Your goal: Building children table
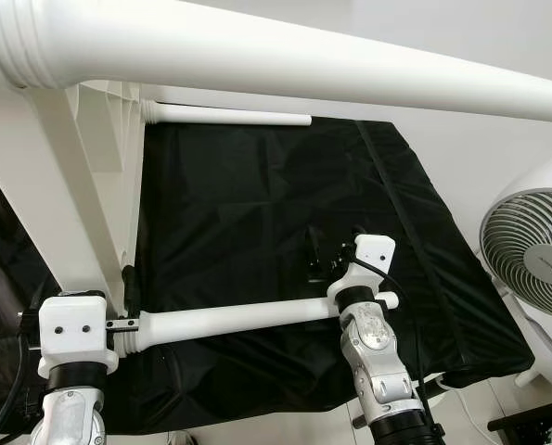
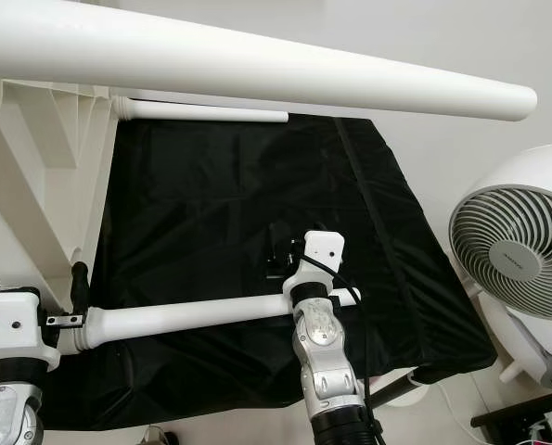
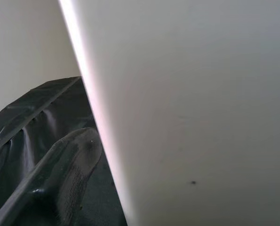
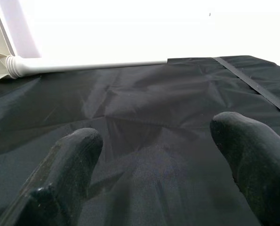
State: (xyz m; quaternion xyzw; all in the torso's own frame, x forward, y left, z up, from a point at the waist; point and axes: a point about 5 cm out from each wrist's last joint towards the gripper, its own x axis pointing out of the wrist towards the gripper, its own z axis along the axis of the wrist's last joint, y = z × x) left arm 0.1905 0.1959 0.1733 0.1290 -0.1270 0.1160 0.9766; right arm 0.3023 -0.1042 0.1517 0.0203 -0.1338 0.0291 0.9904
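Note:
A white children's table lies on its side on a black cloth (image 1: 257,204). Its top (image 1: 67,195) stands upright at the left and its round legs point right. One leg (image 1: 303,65) passes close under the camera, another leg (image 1: 248,320) lies nearest me, and a third leg (image 1: 229,115) lies at the far edge. My left gripper (image 1: 122,283) is shut on the edge of the table top beside the near leg's socket. One of its fingers (image 3: 69,179) presses against the white panel. My right gripper (image 1: 317,255) reaches over the near leg and is open above the cloth, its fingers (image 4: 69,160) wide apart.
A white round fan (image 1: 535,250) stands on the floor at the right, just past the cloth's edge. The cloth drops off at its near and right edges to a pale floor (image 1: 285,431). A white wall rises behind.

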